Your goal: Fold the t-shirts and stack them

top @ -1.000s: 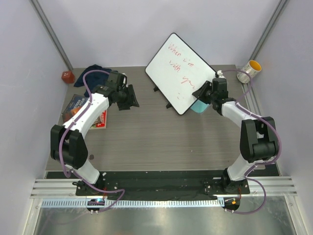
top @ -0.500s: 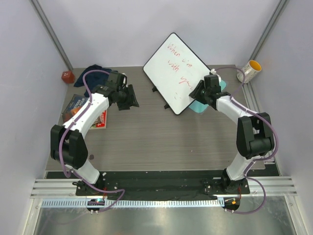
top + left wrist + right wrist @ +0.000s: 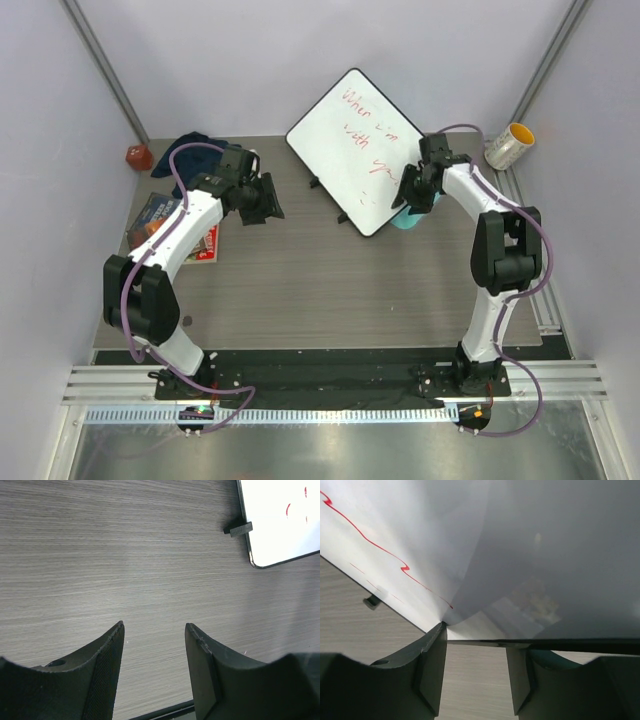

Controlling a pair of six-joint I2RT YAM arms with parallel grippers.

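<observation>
A crumpled dark navy t-shirt (image 3: 186,149) lies at the back left corner of the table, partly behind the left arm. My left gripper (image 3: 264,201) hovers over bare table to the shirt's right, open and empty; in the left wrist view (image 3: 154,627) only wood shows between its fingers. My right gripper (image 3: 410,192) is at the right edge of a tilted whiteboard (image 3: 355,148), open. In the right wrist view (image 3: 477,641) the board's dark edge (image 3: 560,643) runs across the fingertips. No second shirt is in view.
A teal object (image 3: 405,220) lies under the whiteboard's right corner. A yellow-rimmed cup (image 3: 510,145) stands at the back right. A red object (image 3: 138,157) and a magazine (image 3: 160,222) lie at the left. The whiteboard's corner (image 3: 280,525) and black clip (image 3: 238,528) show in the left wrist view.
My right gripper has lowered and turned against the whiteboard's edge, and the whiteboard has shifted slightly left. The left arm has not moved.
</observation>
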